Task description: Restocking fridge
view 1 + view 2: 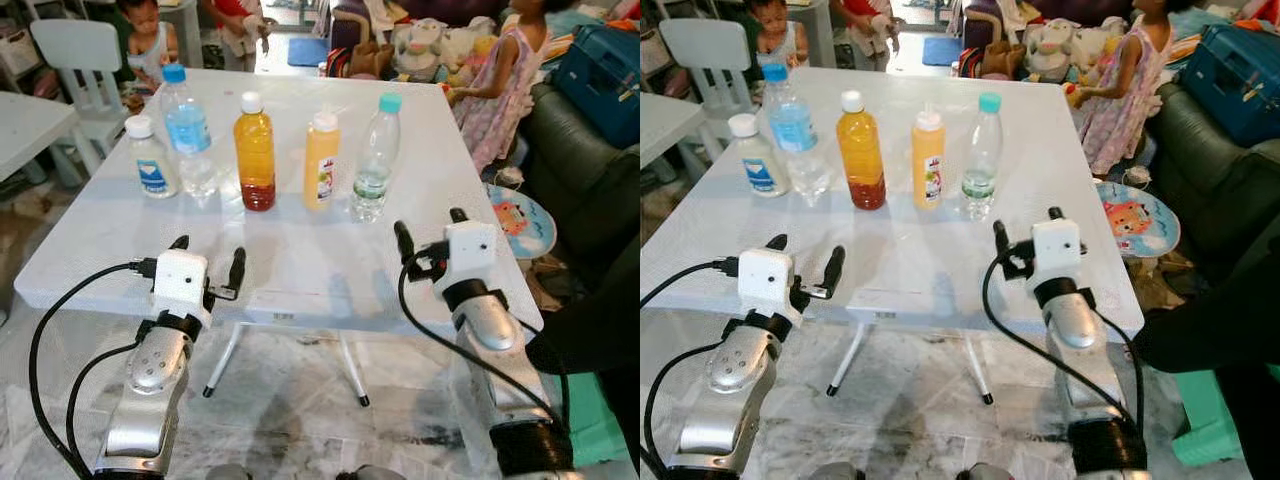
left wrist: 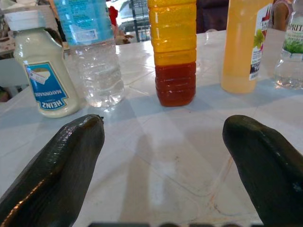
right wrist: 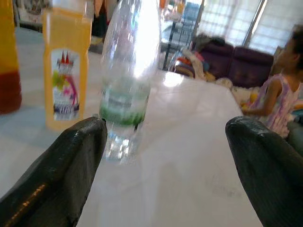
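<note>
Cluttered living room is surrounding your white folding table [image 1: 300, 270], where three children are standing at the far side. Five containers are standing in a row beyond both grippers, well apart from them: two clear water bottles [image 1: 187, 130] [image 1: 375, 158], one amber bottle [image 1: 255, 152], one yellow juice bottle [image 1: 321, 161] and one mayonnaise jar [image 1: 152, 157]. Your left gripper [image 1: 208, 258] and right gripper [image 1: 430, 228] are hovering over the near half of the table, fingers spread wide, gripping nothing
</note>
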Controlling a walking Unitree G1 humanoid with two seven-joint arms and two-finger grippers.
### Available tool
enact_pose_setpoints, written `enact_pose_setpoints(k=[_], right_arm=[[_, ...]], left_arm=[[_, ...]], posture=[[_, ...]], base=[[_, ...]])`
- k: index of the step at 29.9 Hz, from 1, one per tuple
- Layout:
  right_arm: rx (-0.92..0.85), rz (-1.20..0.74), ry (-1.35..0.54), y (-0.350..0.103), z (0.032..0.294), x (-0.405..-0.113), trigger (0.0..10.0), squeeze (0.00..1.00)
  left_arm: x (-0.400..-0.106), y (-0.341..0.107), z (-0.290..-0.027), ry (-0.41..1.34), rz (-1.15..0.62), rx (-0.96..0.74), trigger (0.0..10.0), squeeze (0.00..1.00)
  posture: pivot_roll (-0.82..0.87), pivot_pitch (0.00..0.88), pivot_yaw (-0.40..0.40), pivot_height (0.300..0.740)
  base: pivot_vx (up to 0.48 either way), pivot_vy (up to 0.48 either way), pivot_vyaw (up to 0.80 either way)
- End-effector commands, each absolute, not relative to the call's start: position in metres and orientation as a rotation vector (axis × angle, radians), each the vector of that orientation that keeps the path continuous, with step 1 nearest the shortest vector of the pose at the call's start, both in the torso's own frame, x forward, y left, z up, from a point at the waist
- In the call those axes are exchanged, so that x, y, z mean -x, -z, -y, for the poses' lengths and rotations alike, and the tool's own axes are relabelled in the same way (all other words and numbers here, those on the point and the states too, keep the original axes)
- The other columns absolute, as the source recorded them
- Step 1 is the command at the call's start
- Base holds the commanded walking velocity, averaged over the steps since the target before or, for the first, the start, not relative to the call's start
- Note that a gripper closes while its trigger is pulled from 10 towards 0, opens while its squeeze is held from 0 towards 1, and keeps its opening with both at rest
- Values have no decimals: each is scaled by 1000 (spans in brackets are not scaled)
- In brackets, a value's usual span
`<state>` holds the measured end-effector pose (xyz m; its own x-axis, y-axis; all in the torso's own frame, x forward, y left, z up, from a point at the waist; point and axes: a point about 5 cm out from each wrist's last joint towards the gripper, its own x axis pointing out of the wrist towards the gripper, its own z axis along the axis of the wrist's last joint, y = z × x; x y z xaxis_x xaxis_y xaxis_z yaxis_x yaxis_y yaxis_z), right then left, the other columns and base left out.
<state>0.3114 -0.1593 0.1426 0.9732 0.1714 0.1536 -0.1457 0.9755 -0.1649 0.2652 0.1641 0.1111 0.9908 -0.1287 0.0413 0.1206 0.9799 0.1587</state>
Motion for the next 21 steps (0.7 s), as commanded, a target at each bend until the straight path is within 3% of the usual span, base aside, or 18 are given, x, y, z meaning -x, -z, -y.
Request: enact_pose_setpoints(k=[1,21], right_arm=[[147,199,-140,-154,167,-317,10000,0],[160,392,-280,-222,150,-362,10000,0]], left_arm=[[-265,-114,-160,127,56,-162,10000,0],[-262,-118,-168,108,51,-207,10000,0]], posture=[[75,106,-43,740],[136,111,-8,740]], base=[[0,0,0],[0,0,0]])
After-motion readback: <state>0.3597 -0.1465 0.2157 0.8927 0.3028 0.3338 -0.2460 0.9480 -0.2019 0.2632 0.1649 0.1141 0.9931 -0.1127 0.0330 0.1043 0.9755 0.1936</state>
